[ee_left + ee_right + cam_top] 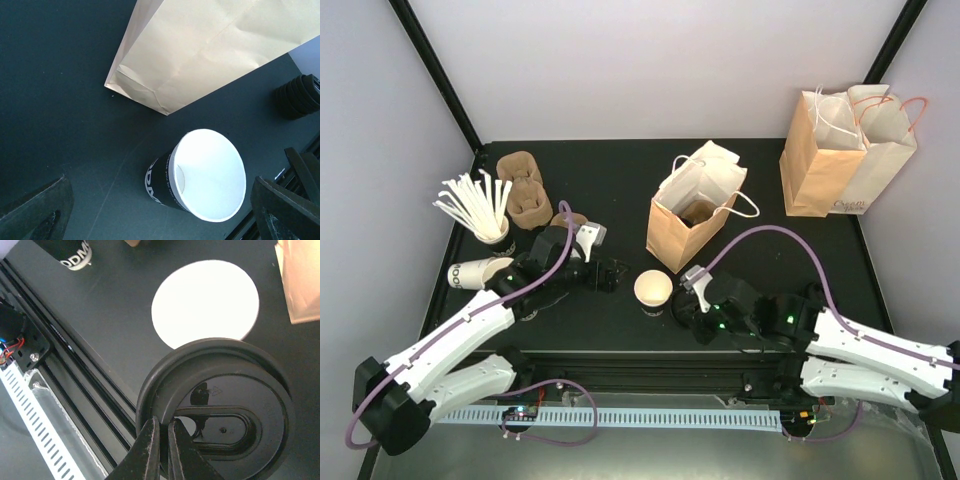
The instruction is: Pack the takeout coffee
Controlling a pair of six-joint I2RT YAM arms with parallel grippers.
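A lidless white paper cup [653, 288] with a black printed band stands upright in front of the open brown paper bag [685, 225]. My left gripper [607, 274] is just left of it, open. In the left wrist view the cup [210, 175] sits a little right of the middle of that gripper [160, 217]. My right gripper [164, 432] is shut on the rim of a glossy black round lid [225, 390], held just near-right of the cup [205, 300] and partly over its edge. The takeout coffee, as a lidded cup, is out of view.
The bag [210, 50] holds a brown carrier [698, 212]. More paper bags [845, 150] stand at back right. Brown cup carriers [525, 190], a cup of white sticks [475, 205] and a cup on its side [475, 272] are at the left. A stack of black lids [300, 97] sits nearby.
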